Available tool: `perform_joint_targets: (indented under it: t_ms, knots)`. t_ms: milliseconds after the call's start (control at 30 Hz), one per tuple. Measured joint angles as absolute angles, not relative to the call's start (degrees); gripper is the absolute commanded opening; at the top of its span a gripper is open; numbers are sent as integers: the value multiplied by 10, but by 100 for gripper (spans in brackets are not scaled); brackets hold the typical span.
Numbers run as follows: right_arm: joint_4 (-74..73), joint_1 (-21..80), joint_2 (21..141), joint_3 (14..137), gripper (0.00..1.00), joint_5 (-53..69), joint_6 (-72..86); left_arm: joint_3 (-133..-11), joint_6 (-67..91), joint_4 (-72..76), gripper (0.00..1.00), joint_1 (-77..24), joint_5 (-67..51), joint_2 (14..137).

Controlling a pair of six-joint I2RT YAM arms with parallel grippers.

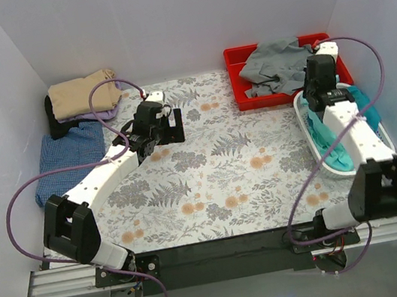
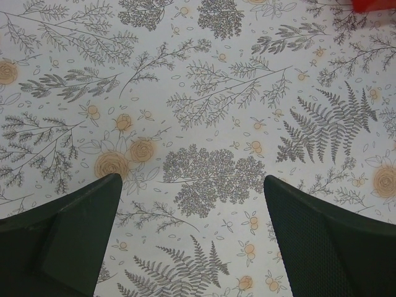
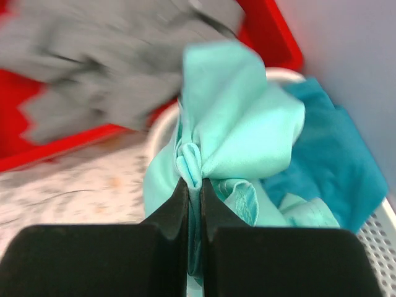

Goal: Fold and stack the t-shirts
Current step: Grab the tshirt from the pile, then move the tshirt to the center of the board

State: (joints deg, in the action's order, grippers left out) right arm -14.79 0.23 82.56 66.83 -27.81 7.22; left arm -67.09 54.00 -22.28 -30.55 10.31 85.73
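The right arm reaches forward over the white basket [image 1: 313, 150]. The right end effector [image 3: 193, 185] is clenched on a bunched fold of the mint green t-shirt [image 3: 241, 124], which hangs above that basket. The left arm stretches well above the floral counter [image 2: 204, 93], and the left end effector [image 2: 192, 204] is released, fingers wide apart.

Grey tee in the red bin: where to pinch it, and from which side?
Pinch a raised fold near the middle of the grey tee, straight down from above. It lies crumpled in the red bin, whose walls likely block a side approach.
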Motion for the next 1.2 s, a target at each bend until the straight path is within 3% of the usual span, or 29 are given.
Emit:
perform_joint_targets:
  t_ms: [267,567,700,733,767,800,833,933,967,1133,1200]
  knots:
    - [-143,128,631,692,1,-124,54,-671,559,-230,98,-305,116,854]
    - [-164,279,661,747,1,182,50,-676,628,-270,98,-275,196,803]
    - [-175,365,713,759,1,258,40,-676,649,-273,98,-245,224,749]
    - [-183,384,728,771,4,272,36,-676,652,-273,98,-237,232,734]
    - [-185,401,742,785,29,281,33,-676,655,-274,98,-230,238,721]
    - [-185,411,752,796,44,288,30,-677,657,-275,98,-225,245,709]
    - [-184,416,760,805,49,293,29,-680,657,-278,98,-222,249,700]
    - [-177,418,780,807,51,281,26,-688,655,-284,98,-221,258,683]
    - [-171,417,783,797,45,265,26,-688,654,-285,98,-221,258,679]
    - [-192,401,788,670,43,130,33,-687,642,-301,98,-221,251,675]
    - [-223,388,787,622,47,111,38,-686,637,-304,98,-221,240,675]
